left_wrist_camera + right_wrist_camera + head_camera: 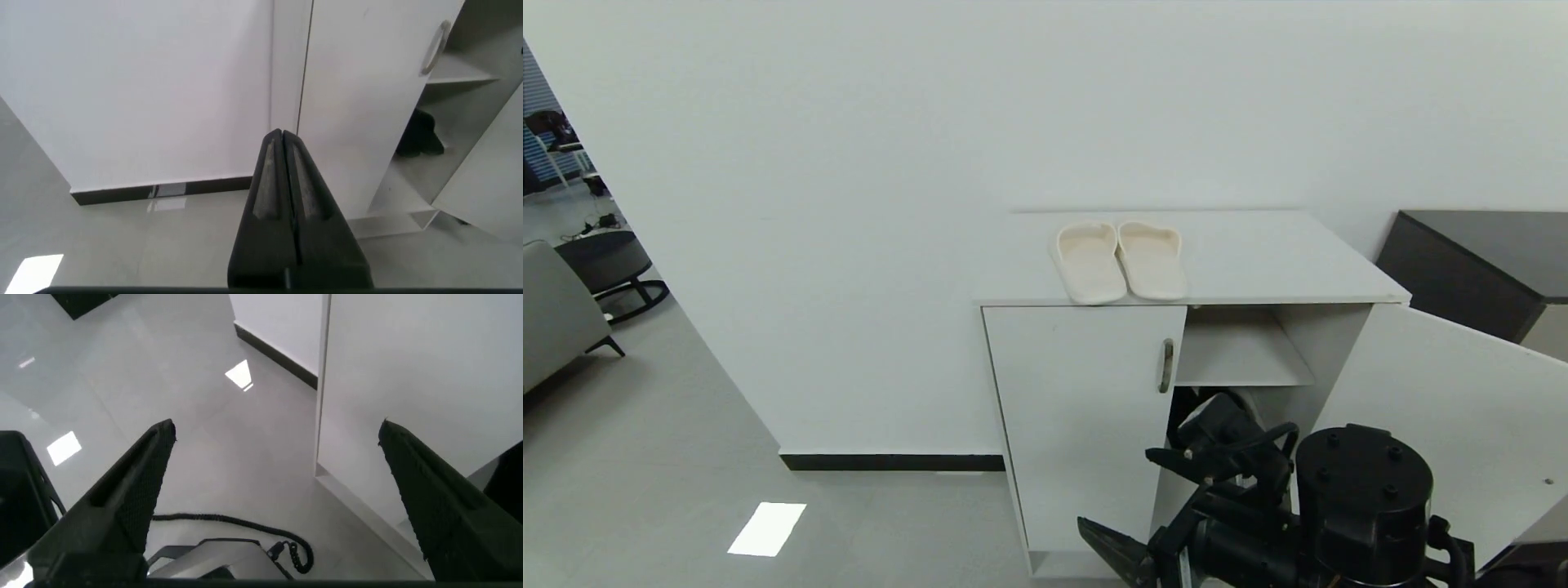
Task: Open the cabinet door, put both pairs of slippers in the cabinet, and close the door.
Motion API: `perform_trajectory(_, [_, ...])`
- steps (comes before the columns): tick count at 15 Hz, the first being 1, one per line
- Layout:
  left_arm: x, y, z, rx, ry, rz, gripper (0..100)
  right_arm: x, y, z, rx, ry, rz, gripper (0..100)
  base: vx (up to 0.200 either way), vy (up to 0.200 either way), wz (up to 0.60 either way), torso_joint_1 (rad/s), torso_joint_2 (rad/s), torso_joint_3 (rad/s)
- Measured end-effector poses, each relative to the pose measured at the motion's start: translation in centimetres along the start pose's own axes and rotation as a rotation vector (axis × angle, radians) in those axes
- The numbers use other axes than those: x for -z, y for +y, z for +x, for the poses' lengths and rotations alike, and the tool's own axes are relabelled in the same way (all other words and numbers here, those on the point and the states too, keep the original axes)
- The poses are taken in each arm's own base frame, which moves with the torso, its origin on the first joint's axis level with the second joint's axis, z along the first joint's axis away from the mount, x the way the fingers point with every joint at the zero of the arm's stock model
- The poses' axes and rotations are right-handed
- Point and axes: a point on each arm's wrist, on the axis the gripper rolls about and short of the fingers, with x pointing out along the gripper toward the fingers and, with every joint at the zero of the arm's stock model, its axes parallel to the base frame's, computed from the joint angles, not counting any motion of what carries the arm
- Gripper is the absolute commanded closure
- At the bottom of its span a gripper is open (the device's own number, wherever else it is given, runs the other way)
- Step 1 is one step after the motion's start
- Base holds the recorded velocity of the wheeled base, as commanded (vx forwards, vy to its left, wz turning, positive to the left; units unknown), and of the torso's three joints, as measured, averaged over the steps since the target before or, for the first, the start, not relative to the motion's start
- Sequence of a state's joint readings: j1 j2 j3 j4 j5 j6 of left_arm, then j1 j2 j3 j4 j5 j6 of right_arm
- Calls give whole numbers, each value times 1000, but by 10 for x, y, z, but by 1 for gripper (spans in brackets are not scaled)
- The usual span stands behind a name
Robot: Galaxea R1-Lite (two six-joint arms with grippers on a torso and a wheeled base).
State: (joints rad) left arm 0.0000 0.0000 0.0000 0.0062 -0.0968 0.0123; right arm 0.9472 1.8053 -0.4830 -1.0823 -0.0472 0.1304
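Observation:
A pair of cream slippers (1119, 260) lies side by side on top of the white cabinet (1258, 253). The cabinet's left door (1078, 408) is closed, its handle (1166, 365) at the inner edge. Its right door (1445, 400) stands swung out, showing a bare shelf (1237, 355). A dark object (421, 135) sits in the compartment under the shelf; I cannot tell what it is. My left gripper (282, 163) is shut and empty, low in front of the closed door (1094, 531). My right gripper (276, 429) is open with nothing between its fingers, above the floor beside a white panel edge (323, 384).
A dark low cabinet (1478, 261) stands right of the white cabinet, behind the open door. A grey chair (556, 318) and a round dark table (609, 261) are far left. Bare floor lies left of the cabinet. A black cable (237, 527) lies under the right gripper.

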Motion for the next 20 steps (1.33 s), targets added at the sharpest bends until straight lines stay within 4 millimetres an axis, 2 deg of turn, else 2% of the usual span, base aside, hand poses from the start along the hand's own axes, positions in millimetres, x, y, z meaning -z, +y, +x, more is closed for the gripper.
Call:
perform_trajectory(7, [0,0,0,0,0,0,100,-4,1,1,-12,-38,42,0,0,0,0,267,-581,-309])
perform_trajectory(10, [0,0,0,-3,0,0,100,-12,2,8,41,-220,-6,0,0,0,0,121,-263,-136])
perform_trajectory(12, [0,0,0,-3,0,0,100,-5,-3,23,193,-184,-41,0,0,0,0,0,0,0])
perform_trajectory(14, [0,0,0,-3,1,0,100,-1,-5,37,268,-28,-43,0,0,0,0,0,0,0])
perform_trajectory(16, [0,0,0,-3,1,-1,100,-21,-5,52,370,42,37,0,0,0,0,0,0,0])
perform_trajectory(18, [0,0,0,-3,1,-1,100,-53,-3,63,508,26,125,0,0,0,0,0,0,0])
perform_trajectory(20, [0,0,0,-3,1,0,100,-69,-6,69,607,-23,160,0,0,0,0,0,0,0])
